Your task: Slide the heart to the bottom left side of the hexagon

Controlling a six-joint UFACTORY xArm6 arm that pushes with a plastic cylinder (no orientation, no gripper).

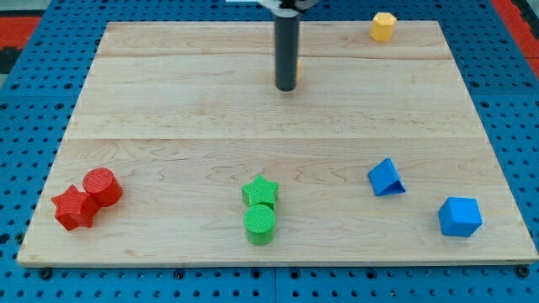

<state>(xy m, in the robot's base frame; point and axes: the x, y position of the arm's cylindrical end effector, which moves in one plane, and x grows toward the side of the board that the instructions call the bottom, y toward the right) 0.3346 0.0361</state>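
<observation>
A yellow hexagon (383, 26) sits near the view's top edge, right of centre. My tip (286, 87) rests on the board at the view's top centre, well to the left of and below the hexagon. A thin yellow sliver (300, 71) shows at the rod's right edge, just above the tip. It is a block mostly hidden behind the rod, and its shape cannot be made out. No heart shows plainly anywhere else.
A red cylinder (103, 185) and a red star (74, 207) touch at the bottom left. A green star (259, 191) sits against a green cylinder (260, 224) at the bottom centre. A blue triangle (386, 178) and a blue cube-like block (460, 216) lie at the bottom right.
</observation>
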